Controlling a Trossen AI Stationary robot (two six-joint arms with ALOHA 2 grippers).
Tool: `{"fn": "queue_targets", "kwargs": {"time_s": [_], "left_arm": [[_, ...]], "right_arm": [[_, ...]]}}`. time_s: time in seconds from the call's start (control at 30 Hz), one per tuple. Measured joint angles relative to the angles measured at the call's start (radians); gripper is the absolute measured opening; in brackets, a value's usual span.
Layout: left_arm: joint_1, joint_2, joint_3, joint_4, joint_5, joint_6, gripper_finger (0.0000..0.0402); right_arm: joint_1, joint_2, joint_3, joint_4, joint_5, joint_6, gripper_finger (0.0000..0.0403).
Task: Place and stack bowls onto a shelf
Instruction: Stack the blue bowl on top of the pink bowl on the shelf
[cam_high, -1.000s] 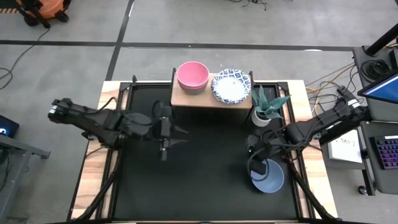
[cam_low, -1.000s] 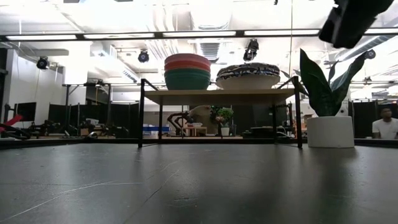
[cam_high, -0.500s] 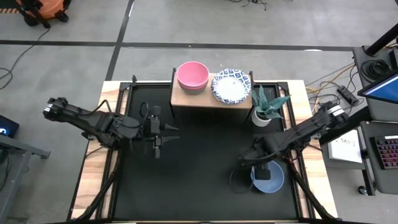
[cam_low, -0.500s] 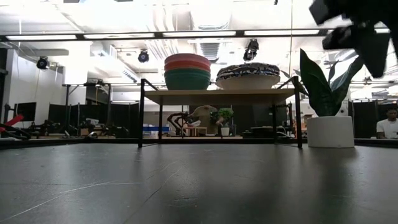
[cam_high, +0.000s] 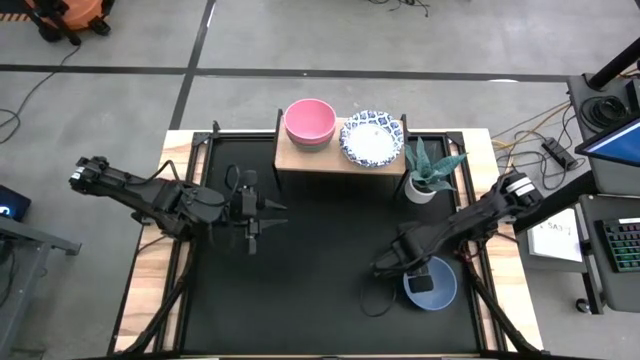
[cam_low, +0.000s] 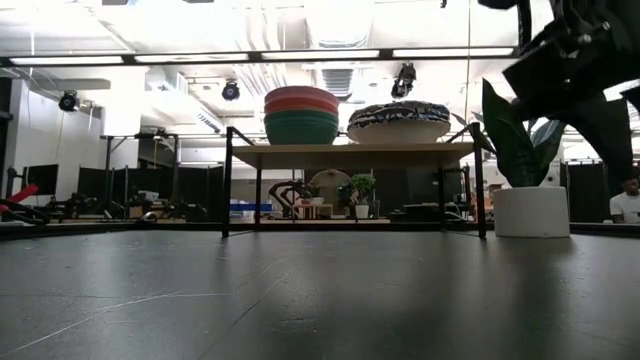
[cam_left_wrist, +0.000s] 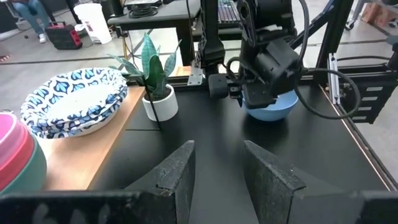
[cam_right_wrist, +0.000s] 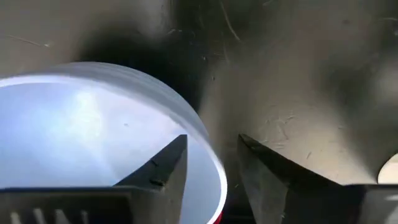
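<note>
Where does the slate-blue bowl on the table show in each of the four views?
High view: slate-blue bowl, lower right, under the right gripper.
Low view: not visible.
Left wrist view: upper centre, behind the right gripper.
Right wrist view: fills the left.
Shared landmark: white potted plant.

Black tabletop: slate-blue bowl, potted plant, wooden shelf carrying two bowl stacks.

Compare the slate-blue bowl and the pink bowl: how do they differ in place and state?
The slate-blue bowl sits alone on the black tabletop; the pink bowl tops a stack on the wooden shelf. The right gripper straddles the blue bowl's rim; nothing touches the pink one. Both stand upright.
</note>
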Motion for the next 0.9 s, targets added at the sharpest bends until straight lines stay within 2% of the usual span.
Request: {"fn": "queue_targets", "kwargs": {"time_s": [0.33, 0.63, 0.9], "left_arm": [[0.0, 0.003, 0.0, -0.008, 0.0, 0.005, 0.0115], [0.0, 0.003, 0.0, -0.011, -0.007, 0.021, 0.0115], [0.0, 0.002, 0.0, -0.036, -0.016, 0.038, 0.0115]], "right_arm": [[-0.002, 0.012, -0.048, 0.061, -0.025, -0.022, 0.0019], [-0.021, -0.04, -0.002, 0.068, -0.044, 0.113, 0.0009], [-0.117, -0.065, 0.206, 0.072, -0.052, 0.319, 0.0009]]}}
